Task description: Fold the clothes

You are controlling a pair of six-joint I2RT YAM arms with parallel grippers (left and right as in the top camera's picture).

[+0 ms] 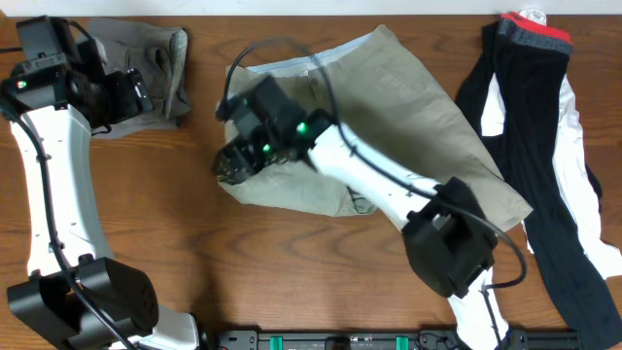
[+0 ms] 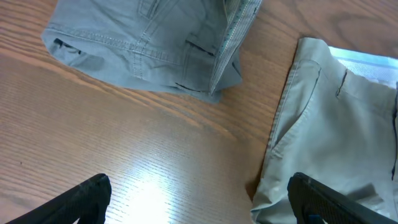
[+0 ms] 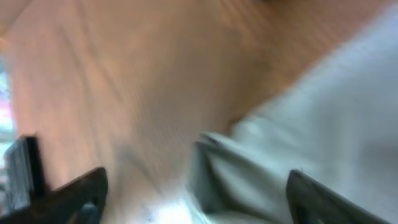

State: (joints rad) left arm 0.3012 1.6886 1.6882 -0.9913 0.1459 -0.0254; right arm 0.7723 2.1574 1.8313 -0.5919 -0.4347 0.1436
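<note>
**Khaki shorts spread mid-counter, both pairs of fingers wide apart**

The khaki-olive shorts [image 1: 437, 126] lie across the middle of the counter [image 1: 292, 282], reaching toward its far edge, where the pale waistband lining shows. Their left end is rumpled. The right fingers [image 3: 87, 193] are spread over that rumpled end and pinch nothing; the right wrist view is blurred, showing cloth and bare wood between them. The left fingers [image 2: 93, 199] also stand wide apart and hold nothing, above bare wood between the grey shorts [image 1: 170, 58] and the khaki pair. The grey shorts sit folded at the far left corner. Black-white sportswear [image 1: 544, 165] runs along the right edge, its red waistband [image 1: 544, 34] at the far right corner.
</note>
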